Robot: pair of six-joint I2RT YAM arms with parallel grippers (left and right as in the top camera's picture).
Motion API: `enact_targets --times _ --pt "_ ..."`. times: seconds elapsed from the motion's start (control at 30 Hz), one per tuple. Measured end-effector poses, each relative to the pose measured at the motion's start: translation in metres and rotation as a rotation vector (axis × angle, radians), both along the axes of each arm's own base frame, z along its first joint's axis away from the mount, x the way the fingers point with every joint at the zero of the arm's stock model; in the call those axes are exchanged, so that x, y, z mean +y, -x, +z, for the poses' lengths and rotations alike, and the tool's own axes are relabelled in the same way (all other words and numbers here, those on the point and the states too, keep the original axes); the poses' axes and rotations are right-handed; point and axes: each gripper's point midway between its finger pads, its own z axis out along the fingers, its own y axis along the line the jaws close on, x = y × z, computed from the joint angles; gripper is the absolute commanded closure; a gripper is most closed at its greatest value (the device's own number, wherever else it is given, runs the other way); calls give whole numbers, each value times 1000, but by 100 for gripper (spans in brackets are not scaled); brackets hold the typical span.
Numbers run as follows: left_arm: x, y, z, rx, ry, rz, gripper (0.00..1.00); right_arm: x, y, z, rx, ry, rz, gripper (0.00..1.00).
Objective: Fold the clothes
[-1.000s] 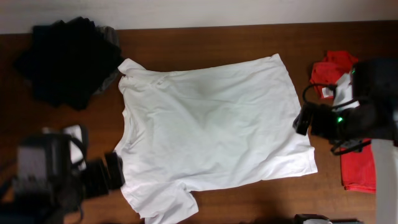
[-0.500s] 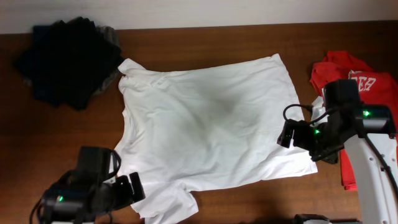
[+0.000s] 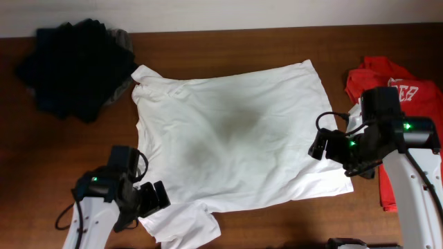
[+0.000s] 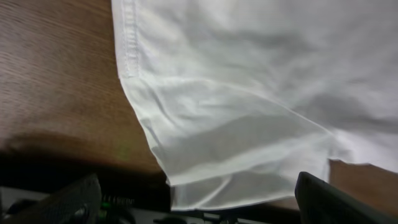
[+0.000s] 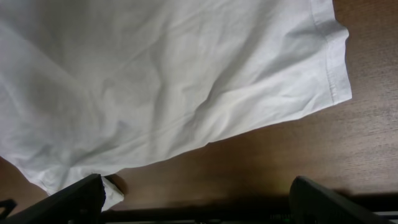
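Two arms are reaching over the desk (image 3: pixel 62 152). Nearest, toward the near left corner, the left gripper (image 3: pixel 158 196) is hanging over the near sleeve of the white T-shirt (image 3: pixel 228 138), its jaws standing wide apart and gripping nothing. The shirt is lying spread flat across the desk's middle, collar toward the left edge, hem toward the right. Farther back, the right gripper (image 3: pixel 319 144) is hovering at the hem, jaws likewise spread and empty. A red T-shirt (image 3: pixel 405 86) is lying along the right edge; a dark pile (image 3: pixel 69 66) is sitting in the far left corner.
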Motion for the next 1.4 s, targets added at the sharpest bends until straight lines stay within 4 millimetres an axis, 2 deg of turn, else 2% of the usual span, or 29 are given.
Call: enact_targets --times 0.33,0.53,0.77,0.87,0.9,0.93,1.07,1.17,1.27,1.33,1.4 --pt "-2 37 -55 154 13 18 0 -1 -10 2 -41 3 -1 2" --pt "-6 52 -70 185 46 24 1 -1 -11 2 -44 4 0 2" --pt "-12 34 -72 111 79 23 1 -1 -11 2 -48 4 0 2" --pt "-16 32 -72 104 102 24 4 -1 -11 2 -48 4 -1 2" --pt "-17 31 -71 103 106 24 8 -1 -11 2 -48 4 -1 2" --pt "-17 31 -71 102 110 24 20 -1 -11 2 -48 4 0 2" --pt "-19 31 -71 105 119 34 53 -1 -11 2 -48 4 0 2" --pt "-20 31 -71 104 124 29 63 -1 -11 2 -48 4 -1 2" --pt "-20 31 -71 105 124 28 83 -1 -14 2 -57 5 0 2" --pt "-20 31 -71 104 125 27 89 -2 -16 3 -67 7 -1 2" --pt "-20 31 -71 104 125 22 89 -4 -19 3 -78 20 -3 2"
